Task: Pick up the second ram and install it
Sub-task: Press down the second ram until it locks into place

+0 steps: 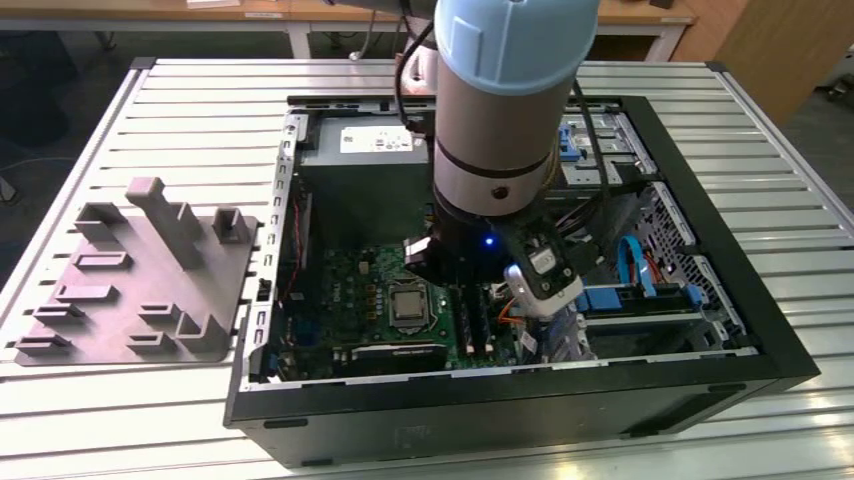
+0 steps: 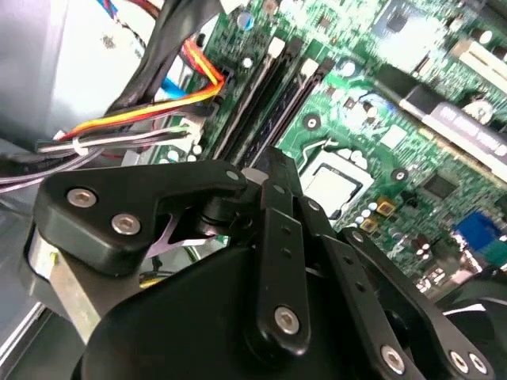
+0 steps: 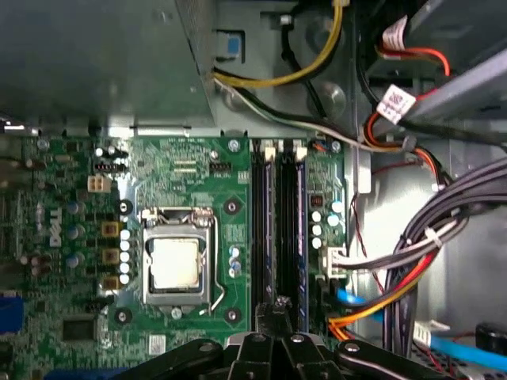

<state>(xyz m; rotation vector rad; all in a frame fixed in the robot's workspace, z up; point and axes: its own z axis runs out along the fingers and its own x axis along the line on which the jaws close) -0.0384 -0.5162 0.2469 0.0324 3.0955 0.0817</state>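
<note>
Slatted metal table (image 1: 160,110), bearing an open computer case (image 1: 507,410) and, on the exterior view's left, a grey moulded holder (image 1: 134,270). Arm (image 1: 507,90): reaching down into the case over the green motherboard (image 3: 230,166). Gripper (image 3: 274,310): clenched, fingers drawn together with nothing visibly between them, tip just above the exterior view's far end of the memory slots. Second ram (image 3: 291,229): dark blue-black stick standing lengthwise in a slot beside the processor socket (image 3: 174,263), apart from the bundled cables (image 3: 444,237). Progress, as judged: pick-up done, stick placed in its slot; whether it is pressed fully home and the end clips latched cannot be told
</note>
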